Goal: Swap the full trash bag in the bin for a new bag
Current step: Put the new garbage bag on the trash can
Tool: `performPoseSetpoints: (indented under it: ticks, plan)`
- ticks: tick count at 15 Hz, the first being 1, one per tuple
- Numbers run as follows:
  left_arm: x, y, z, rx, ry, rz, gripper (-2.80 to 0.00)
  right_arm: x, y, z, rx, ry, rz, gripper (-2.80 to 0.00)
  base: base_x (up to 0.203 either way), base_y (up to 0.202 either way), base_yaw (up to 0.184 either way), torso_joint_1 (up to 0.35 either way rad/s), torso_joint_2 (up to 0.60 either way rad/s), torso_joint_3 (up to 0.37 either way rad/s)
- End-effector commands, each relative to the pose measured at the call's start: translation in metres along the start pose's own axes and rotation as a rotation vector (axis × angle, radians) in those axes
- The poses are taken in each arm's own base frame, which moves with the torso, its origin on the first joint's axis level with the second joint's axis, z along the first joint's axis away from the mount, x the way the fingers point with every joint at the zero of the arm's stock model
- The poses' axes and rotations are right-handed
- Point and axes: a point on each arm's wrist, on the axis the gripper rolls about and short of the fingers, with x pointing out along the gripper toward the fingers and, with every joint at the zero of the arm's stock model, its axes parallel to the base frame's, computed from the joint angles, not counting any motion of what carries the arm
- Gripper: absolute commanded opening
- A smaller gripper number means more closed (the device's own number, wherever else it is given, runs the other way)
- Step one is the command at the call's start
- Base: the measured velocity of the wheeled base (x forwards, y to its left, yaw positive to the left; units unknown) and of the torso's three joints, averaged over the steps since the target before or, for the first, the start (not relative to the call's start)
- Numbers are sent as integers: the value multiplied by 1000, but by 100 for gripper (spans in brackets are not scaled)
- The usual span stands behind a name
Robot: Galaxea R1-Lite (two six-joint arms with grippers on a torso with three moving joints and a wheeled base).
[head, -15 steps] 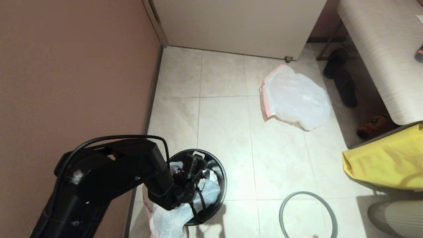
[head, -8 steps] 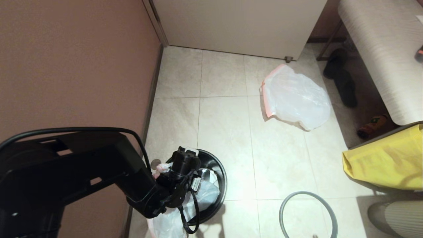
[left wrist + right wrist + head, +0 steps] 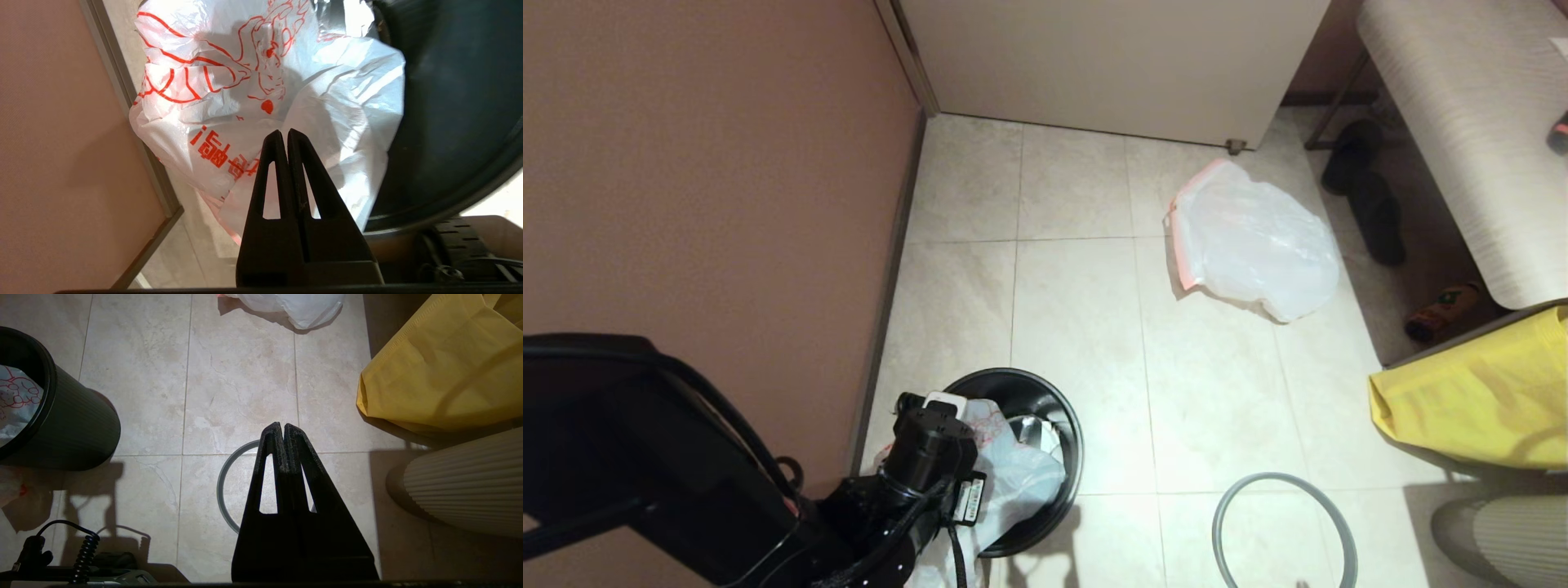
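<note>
The black bin [image 3: 1050, 400] stands by the wall at the near left. The full trash bag [image 3: 1023, 478], white with red print, lies crumpled partly inside it and hangs over its near-left rim. In the left wrist view my left gripper [image 3: 284, 132] is shut, just short of the printed full trash bag [image 3: 229, 81] and beside the bin [image 3: 449, 122]; no plastic shows between the fingers. The new bag [image 3: 1250, 245] lies on the floor at the far right. My right gripper [image 3: 283, 425] hangs shut and empty above the grey hoop [image 3: 220, 486].
The grey hoop [image 3: 1282, 477] lies on the tiles right of the bin. A yellow fabric bag [image 3: 1478, 400] and a ribbed cream object [image 3: 1503, 539] stand at the right. Dark slippers [image 3: 1372, 204] lie under a bench [image 3: 1470, 122]. A brown wall [image 3: 686, 163] borders the left.
My left arm has risen, drawing back a little toward the near left. The printed bag stays in the bin, more of it uncovered.
</note>
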Motion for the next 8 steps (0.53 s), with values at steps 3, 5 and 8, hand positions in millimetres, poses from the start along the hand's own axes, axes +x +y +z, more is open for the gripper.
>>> performPoseSetpoints:
  ticks: [3,5,8]
  plan:
    - [-11,6,6,-37,-36,-3,-280,0,0,0,0,1,0,-280,0,0,0,0,0,0]
    - [-3,9,12,-78,-42,6,-280,0,0,0,0,1,0,-280,0,0,0,0,0,0]
    - [9,22,49,-211,-126,-33,-280,0,0,0,-14,1,3,-280,0,0,0,0,0,0]
